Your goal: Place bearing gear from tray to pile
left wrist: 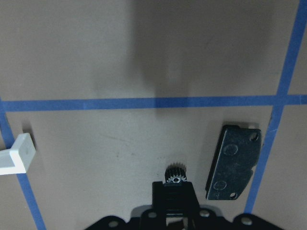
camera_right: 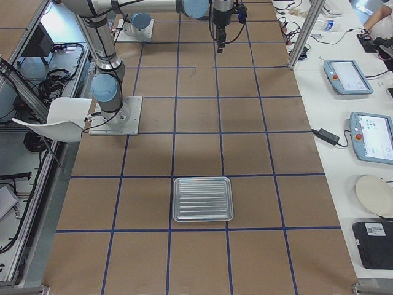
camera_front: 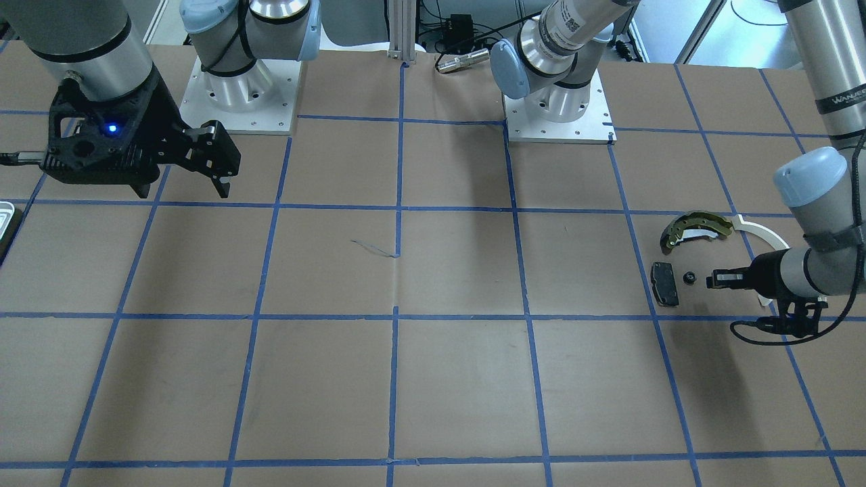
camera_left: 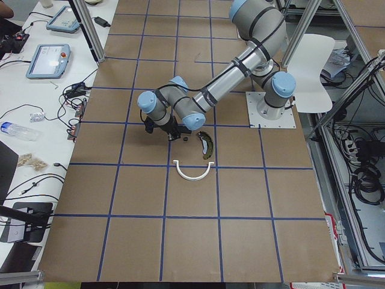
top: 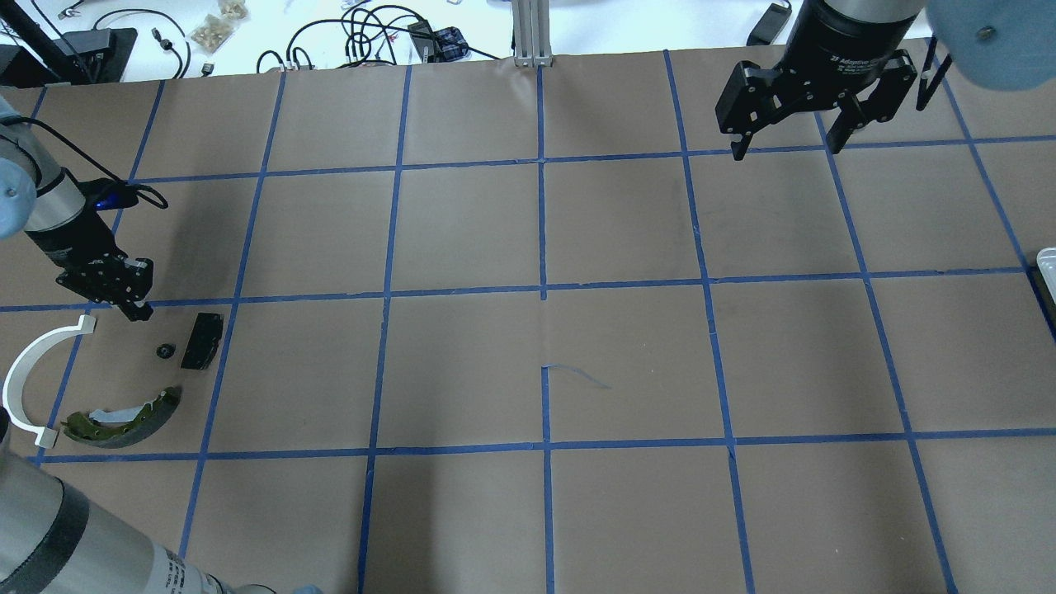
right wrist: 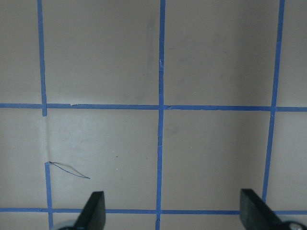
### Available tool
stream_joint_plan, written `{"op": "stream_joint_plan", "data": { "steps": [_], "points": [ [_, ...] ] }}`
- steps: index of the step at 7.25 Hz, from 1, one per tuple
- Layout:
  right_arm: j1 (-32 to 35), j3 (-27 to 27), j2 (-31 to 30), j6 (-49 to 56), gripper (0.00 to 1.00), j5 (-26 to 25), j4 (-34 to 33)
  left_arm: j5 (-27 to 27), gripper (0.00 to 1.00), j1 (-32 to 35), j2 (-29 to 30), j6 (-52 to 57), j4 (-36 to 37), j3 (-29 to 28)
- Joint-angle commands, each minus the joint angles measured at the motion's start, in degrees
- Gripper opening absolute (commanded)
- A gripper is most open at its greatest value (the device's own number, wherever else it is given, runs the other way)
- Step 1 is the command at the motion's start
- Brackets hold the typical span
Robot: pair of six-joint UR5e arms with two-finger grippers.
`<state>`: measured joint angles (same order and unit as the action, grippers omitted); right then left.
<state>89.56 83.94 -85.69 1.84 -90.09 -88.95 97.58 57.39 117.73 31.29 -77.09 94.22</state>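
The bearing gear [camera_front: 689,276], small, black and toothed, lies on the paper between the black brake pad [camera_front: 664,284] and my left gripper [camera_front: 710,279]. In the left wrist view the gear [left wrist: 175,172] sits just beyond the tips of the left gripper [left wrist: 173,188], whose jaws are closed on something small. The pile's olive-gold brake shoe [camera_front: 697,228] and white half-ring [camera_front: 764,233] lie close by. The silver tray [camera_right: 202,198] looks empty. My right gripper [top: 785,148] hangs open and empty high above the table, far from the pile.
The tray's edge shows at the table's side [camera_front: 7,220] near the right arm. Blue tape lines grid the brown paper. Both arm bases [camera_front: 247,95] stand at the robot's side of the table. Cables and pendants lie beyond the table's edge.
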Motion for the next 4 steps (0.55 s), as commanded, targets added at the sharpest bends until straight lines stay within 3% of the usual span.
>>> {"op": "stream_joint_plan", "data": {
  "steps": [1, 4],
  "points": [
    [0.0, 0.0, 0.0, 0.0, 1.0, 0.0, 0.0, 0.2, 0.0, -0.4, 0.0, 1.2, 1.3, 1.3],
    [0.1, 0.0, 0.0, 0.2, 1.0, 0.0, 0.0, 0.2, 0.0, -1.6, 0.0, 2.9, 1.6, 2.6]
  ]
}}
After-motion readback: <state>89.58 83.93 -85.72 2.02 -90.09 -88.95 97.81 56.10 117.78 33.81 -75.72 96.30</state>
